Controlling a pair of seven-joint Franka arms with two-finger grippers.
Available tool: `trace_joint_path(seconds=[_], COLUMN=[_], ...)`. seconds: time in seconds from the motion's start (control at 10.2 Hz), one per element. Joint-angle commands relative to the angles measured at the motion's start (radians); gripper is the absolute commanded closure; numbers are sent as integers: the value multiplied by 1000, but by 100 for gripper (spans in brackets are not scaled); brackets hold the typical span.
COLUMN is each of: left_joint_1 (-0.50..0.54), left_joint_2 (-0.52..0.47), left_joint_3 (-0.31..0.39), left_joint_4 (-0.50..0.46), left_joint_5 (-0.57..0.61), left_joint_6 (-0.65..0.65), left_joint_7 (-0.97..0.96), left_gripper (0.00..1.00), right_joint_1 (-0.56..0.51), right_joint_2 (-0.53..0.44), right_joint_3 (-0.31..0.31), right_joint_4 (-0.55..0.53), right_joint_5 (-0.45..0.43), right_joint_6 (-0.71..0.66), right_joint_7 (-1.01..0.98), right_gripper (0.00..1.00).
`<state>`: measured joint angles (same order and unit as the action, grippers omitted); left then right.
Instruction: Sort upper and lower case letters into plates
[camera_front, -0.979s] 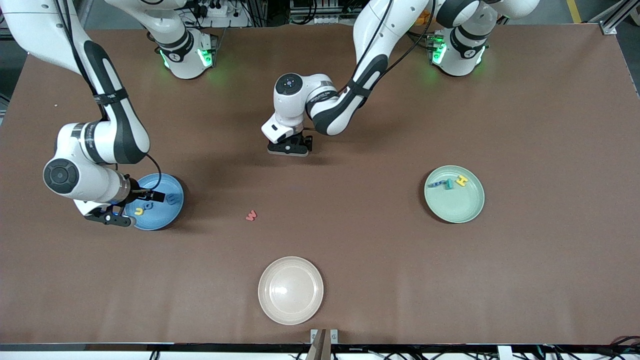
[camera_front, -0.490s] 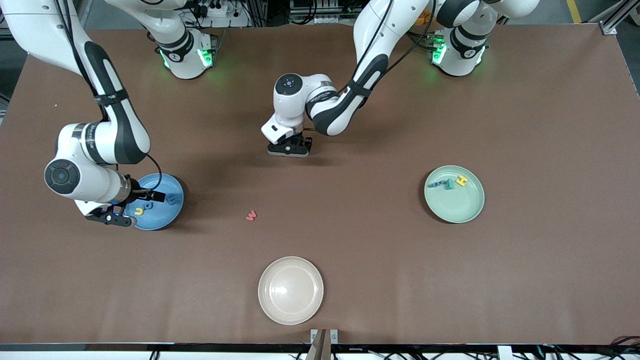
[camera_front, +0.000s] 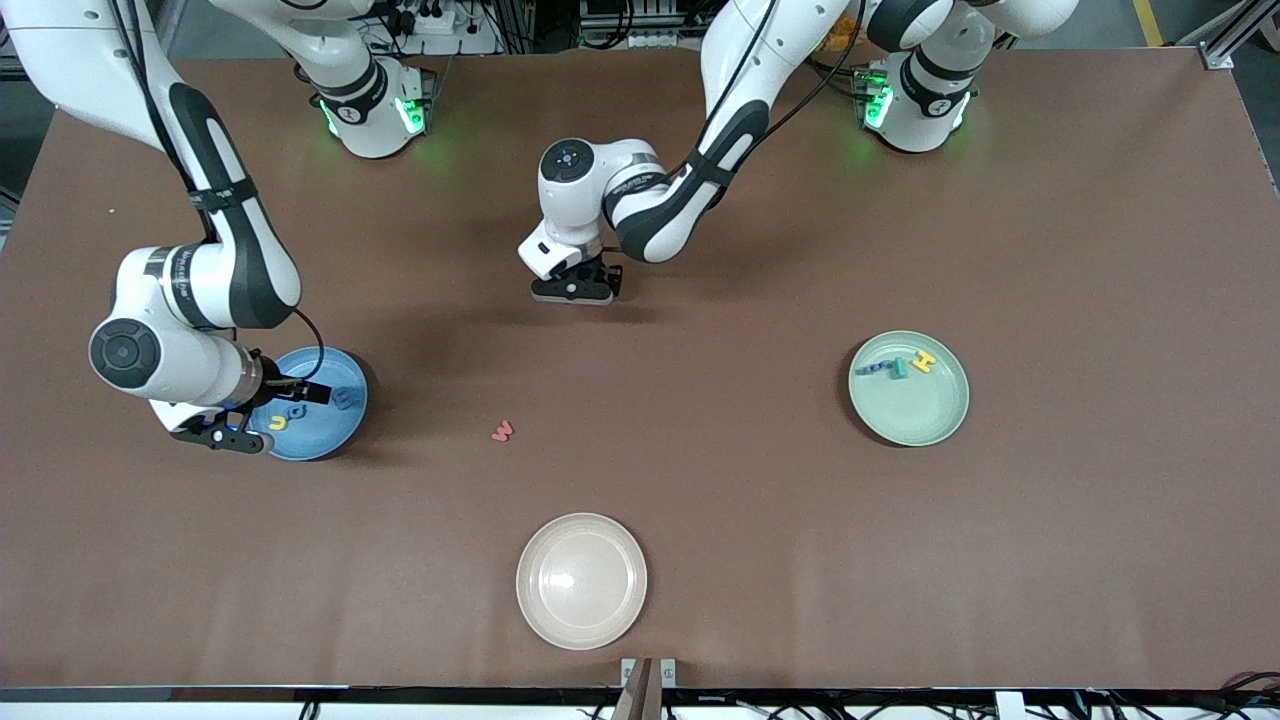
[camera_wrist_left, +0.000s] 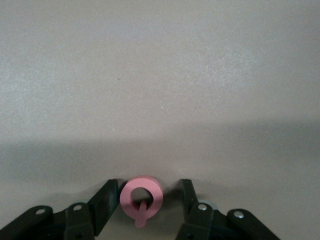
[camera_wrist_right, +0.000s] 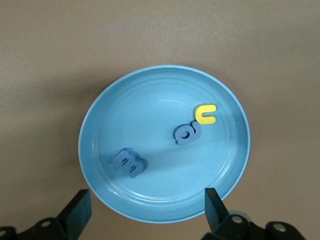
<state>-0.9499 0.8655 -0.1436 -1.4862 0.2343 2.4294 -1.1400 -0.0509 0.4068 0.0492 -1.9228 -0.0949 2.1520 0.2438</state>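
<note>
left gripper (camera_wrist_left: 146, 200) over the middle of the bench (camera_front: 1050, 560), fingers (camera_wrist_left: 107, 197) closing around a pink letter q (camera_wrist_left: 141, 199), which still rests on the surface. right gripper (camera_wrist_right: 145, 210) hangs over the light blue plate (camera_wrist_right: 100, 125) at the right arm's end, fingers (camera_wrist_right: 77, 210) spread wide, holding nothing. that plate carries two blue letters (camera_wrist_right: 129, 162) and a yellow u (camera_wrist_right: 205, 114). the mint green plate (camera_front: 925, 420) holds a yellow h (camera_front: 923, 361), a teal and a blue letter. a red w (camera_front: 502, 431) lies on the bench between the plates. a cream plate (camera_front: 581, 620) sits nearest the front camera.
</note>
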Motion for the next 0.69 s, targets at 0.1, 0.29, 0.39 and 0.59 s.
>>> trace_joint_path(seconds=[0.1, 0.29, 0.39, 0.59], left_joint_1=[-15, -12, -12, 31], left_joint_2=[1, 3, 1, -28], left_joint_3=[10, 12, 12, 10], left_joint_4=[0, 1, 1, 1], left_joint_5=[3, 3, 3, 0], left_joint_6=[-24, -24, -24, -41], left_joint_7=[-14, 5, 5, 56], left_gripper=[72, 88, 88, 90], right_joint_1=[-4, 3, 16, 52], right_joint_2=[1, 1, 1, 29], right_joint_3=[8, 11, 11, 12], right_joint_4=[-4, 1, 13, 59], right_joint_5=[-12, -9, -6, 4], right_joint_6=[8, 8, 6, 9], right_joint_7=[6, 18, 23, 40], right_gripper=[0, 0, 0, 0])
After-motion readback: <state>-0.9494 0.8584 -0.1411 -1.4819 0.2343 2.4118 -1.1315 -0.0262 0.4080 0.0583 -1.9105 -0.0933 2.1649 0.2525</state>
